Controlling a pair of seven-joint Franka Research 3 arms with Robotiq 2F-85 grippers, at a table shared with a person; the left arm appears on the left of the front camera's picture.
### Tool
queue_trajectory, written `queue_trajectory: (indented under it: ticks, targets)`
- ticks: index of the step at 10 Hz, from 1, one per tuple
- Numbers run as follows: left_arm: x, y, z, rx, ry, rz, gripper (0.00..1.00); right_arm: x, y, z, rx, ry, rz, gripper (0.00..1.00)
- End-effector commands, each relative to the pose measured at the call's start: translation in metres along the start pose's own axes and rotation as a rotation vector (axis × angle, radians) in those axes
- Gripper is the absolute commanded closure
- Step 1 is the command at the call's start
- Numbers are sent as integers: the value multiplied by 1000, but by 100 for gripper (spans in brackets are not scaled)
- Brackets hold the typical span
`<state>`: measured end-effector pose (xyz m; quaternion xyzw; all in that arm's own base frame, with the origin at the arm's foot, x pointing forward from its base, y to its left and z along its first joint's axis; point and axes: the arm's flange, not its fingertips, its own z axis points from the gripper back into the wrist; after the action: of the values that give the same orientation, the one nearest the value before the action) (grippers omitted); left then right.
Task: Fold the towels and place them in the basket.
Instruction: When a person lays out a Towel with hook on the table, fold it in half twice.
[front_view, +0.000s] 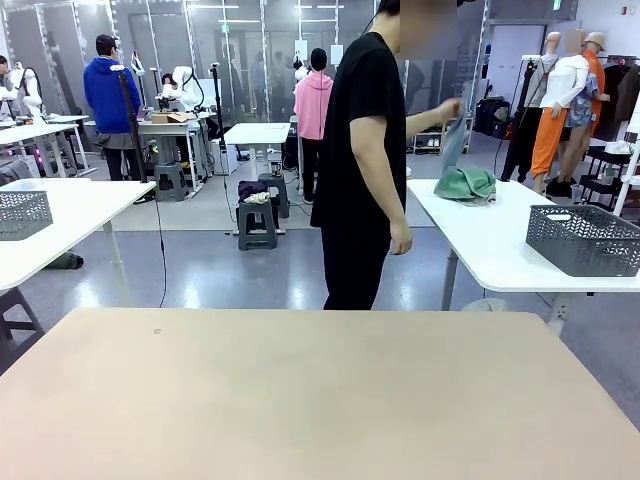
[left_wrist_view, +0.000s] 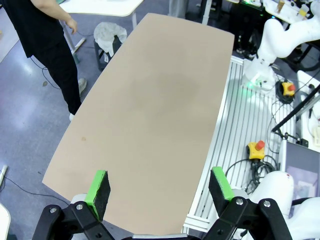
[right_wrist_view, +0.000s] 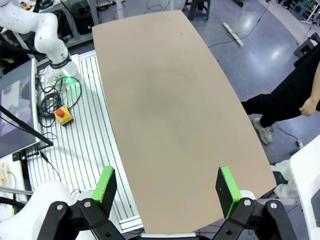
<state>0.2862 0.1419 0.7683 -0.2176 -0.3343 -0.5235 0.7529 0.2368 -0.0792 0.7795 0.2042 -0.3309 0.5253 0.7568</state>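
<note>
Tan table (front_view: 300, 400) lies unbroken to every edge beneath the left claw (left_wrist_view: 159, 175) and right claw (right_wrist_view: 165, 172), both spread wide. Green towels (front_view: 465, 183) sit heaped near the far left corner of a white table (front_view: 480, 250) well beyond both claws, a person's hand (front_view: 450, 108) lifting a grey-blue towel (front_view: 455, 140) above them; the basket (front_view: 583, 238) stands toward its right edge.

You've got a bare tan rectangular tabletop (front_view: 300, 400) across the foreground. At its far edge stands a person in black T-shirt and black trousers (front_view: 365, 180), turned toward a white rectangular table (front_view: 470, 235) at picture right. Farther back, a small grey plastic stool (front_view: 257, 222) carries a dark bundle, possibly clothes. In the left wrist view, a ribbed aluminium base plate (left_wrist_view: 232, 135) runs beside the tabletop, with a yellow box with red stop button (left_wrist_view: 256, 148) and black cables (left_wrist_view: 262, 170) by it.
</note>
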Motion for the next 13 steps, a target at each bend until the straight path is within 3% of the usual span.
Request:
queue_trajectory:
  ticks: [1,13]
  targets:
    - [3,0,0,-4,-14,-10,0,0,0,1,7,-7,17,0]
    - [3,0,0,-4,-14,-10,0,0,0,1,7,-7,17,0]
